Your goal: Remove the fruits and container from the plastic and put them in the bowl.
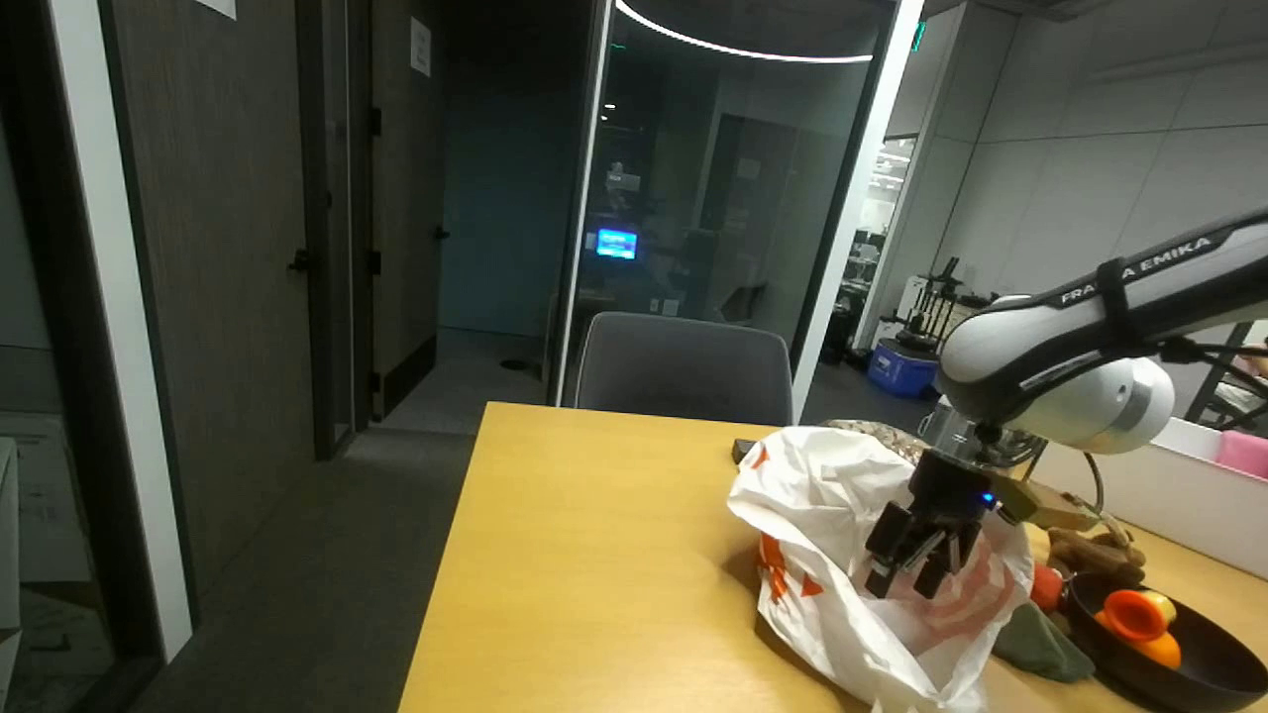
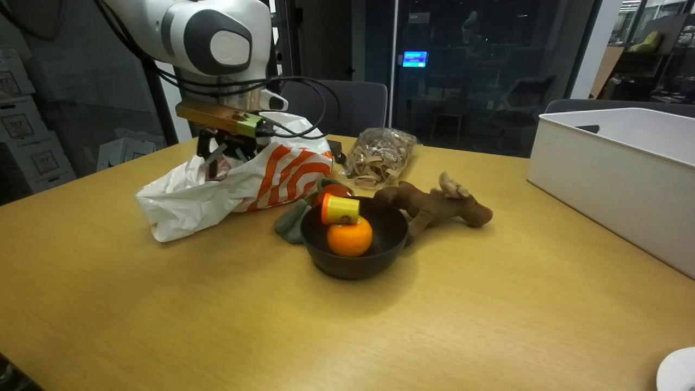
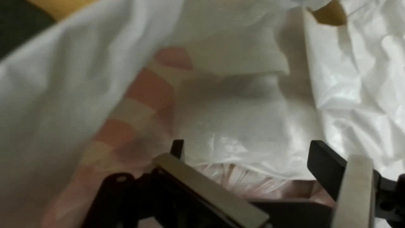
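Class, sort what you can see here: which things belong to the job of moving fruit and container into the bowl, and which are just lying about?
Part of the job: gripper, white bag, bowl, orange, yellow cup.

Just lying about: stuffed toy, clear bag, white box, grey chair.

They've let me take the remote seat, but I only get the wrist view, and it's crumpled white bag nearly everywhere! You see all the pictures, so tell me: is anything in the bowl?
Observer: Yes. In both exterior views, the bowl holds an orange and a yellow cup lying on its side.

Visitor: Fun! And what's something near the bowl that I can't see from here?

Observer: A brown toy lies beside it in both exterior views; I can't tell whether they touch.
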Tool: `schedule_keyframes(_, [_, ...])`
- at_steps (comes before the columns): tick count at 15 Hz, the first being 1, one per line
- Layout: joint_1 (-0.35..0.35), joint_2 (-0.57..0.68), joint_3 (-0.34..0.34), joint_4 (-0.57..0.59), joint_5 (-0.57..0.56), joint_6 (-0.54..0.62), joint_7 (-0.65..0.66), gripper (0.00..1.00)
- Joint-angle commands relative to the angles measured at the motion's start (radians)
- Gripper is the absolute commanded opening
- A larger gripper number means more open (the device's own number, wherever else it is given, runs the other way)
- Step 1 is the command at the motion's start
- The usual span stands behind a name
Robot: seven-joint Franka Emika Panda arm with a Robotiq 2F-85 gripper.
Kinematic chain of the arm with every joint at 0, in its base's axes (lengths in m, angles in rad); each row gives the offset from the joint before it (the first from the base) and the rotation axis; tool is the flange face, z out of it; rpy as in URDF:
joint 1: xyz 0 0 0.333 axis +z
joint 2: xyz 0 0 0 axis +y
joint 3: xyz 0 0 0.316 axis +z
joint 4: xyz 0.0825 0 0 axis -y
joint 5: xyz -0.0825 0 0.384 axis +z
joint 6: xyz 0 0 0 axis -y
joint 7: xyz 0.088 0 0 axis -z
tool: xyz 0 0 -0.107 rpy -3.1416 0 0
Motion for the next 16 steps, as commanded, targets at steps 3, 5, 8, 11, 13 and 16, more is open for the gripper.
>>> schedule_keyframes(3, [0.019, 0.049, -0.013, 0.046, -0.206, 0.163, 0.336, 1.00])
schedule_keyframes(5, [0.029, 0.056, -0.026, 0.043, -0.280, 0.216, 0.446, 1.00])
schedule_keyframes(8, [0.045, 0.085, -0.043, 0.055, -0.363, 0.265, 0.580, 1.00])
schedule_keyframes(11, [0.077, 0.118, -0.082, 0.078, -0.468, 0.311, 0.715, 1.00])
schedule_keyframes(13, [0.104, 0.140, -0.119, 0.103, -0.544, 0.333, 0.803, 1.00])
schedule_keyframes(16, [0.134, 0.171, -0.161, 0.146, -0.613, 0.341, 0.895, 1.00])
